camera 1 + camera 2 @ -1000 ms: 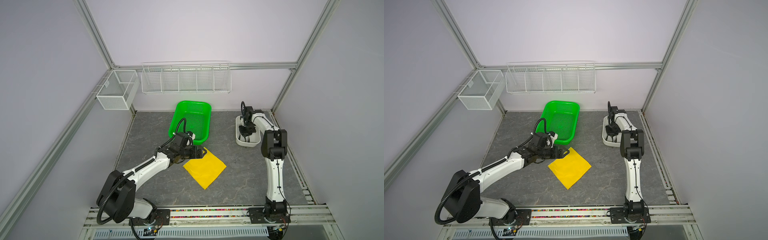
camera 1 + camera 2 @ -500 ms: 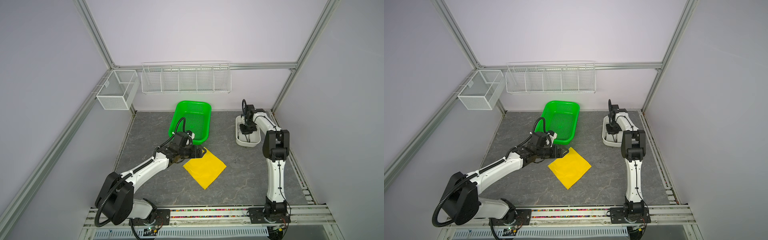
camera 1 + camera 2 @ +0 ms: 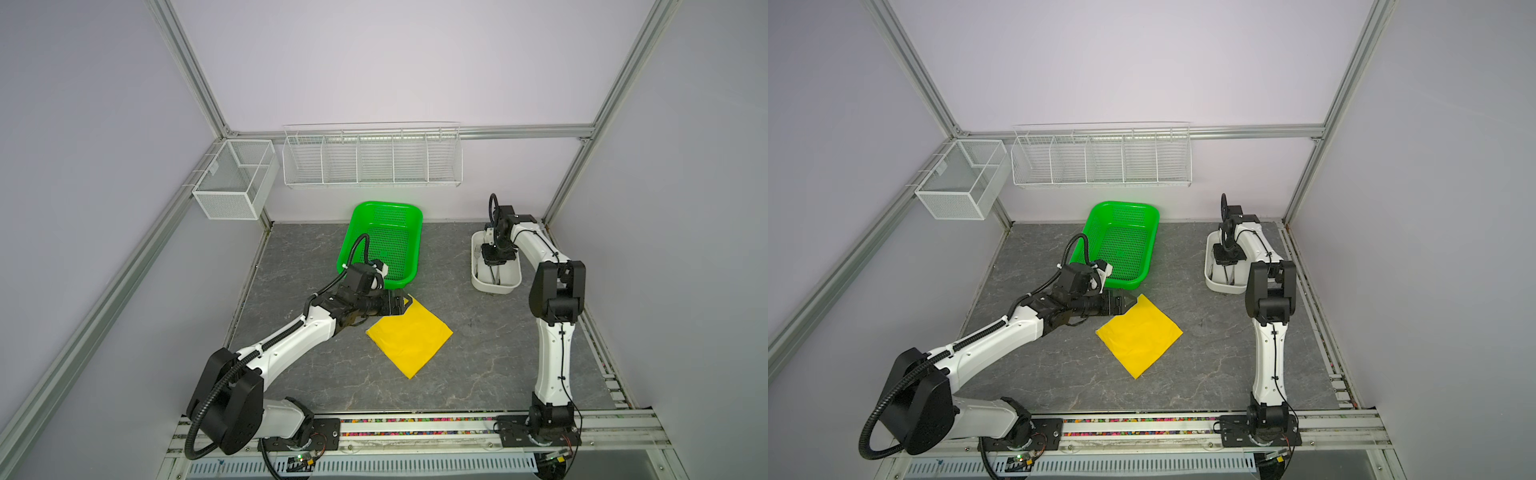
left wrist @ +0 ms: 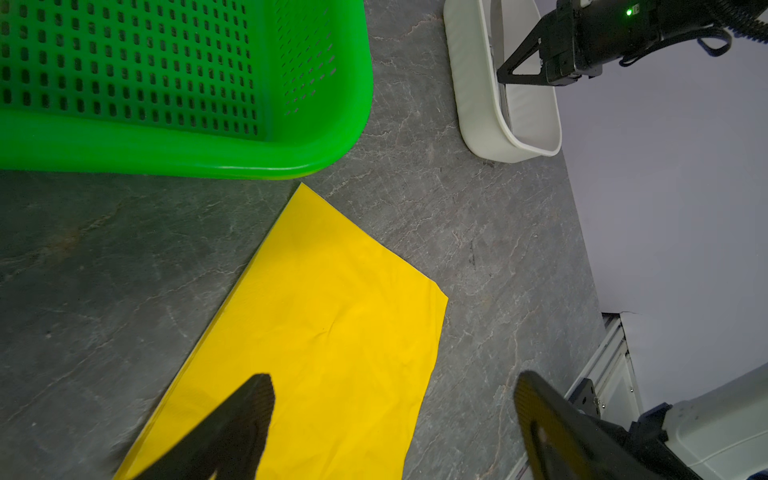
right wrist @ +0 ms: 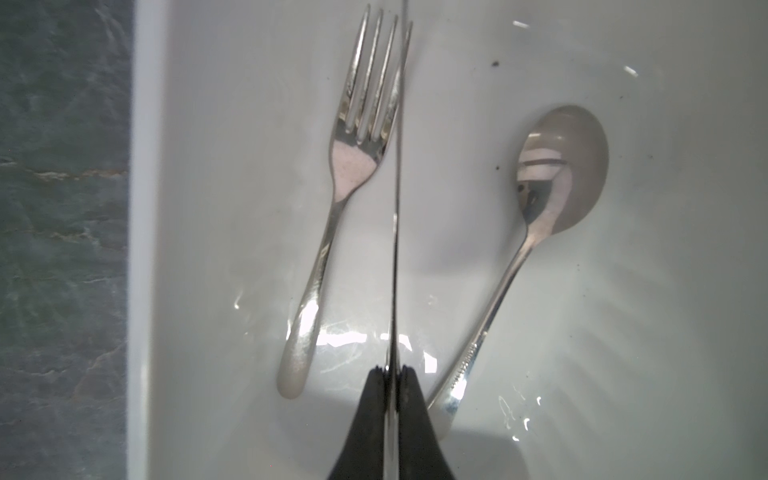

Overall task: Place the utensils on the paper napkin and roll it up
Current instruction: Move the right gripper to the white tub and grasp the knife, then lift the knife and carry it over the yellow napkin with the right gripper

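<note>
Top view: grey stone-look table point(image 3: 478, 353) carries the bright yellow square paper napkin point(image 3: 409, 336) flat and bare, a corner toward the green perforated plastic basket point(image 3: 388, 249), left gripper point(image 3: 402, 305) spread wide and empty over that corner. At the white oblong tray point(image 3: 494, 287) the right gripper point(image 5: 392, 370) has just pinched fully shut on the slim silver knife point(image 5: 397, 208), so first pick looks secured; lift and carry next. Knife stands on edge, long axis straight out from the jaws, alongside the silver fork point(image 5: 332, 232), far end past its tines; round-bowled spoon point(image 5: 561, 166) lies loose, angled.
</note>
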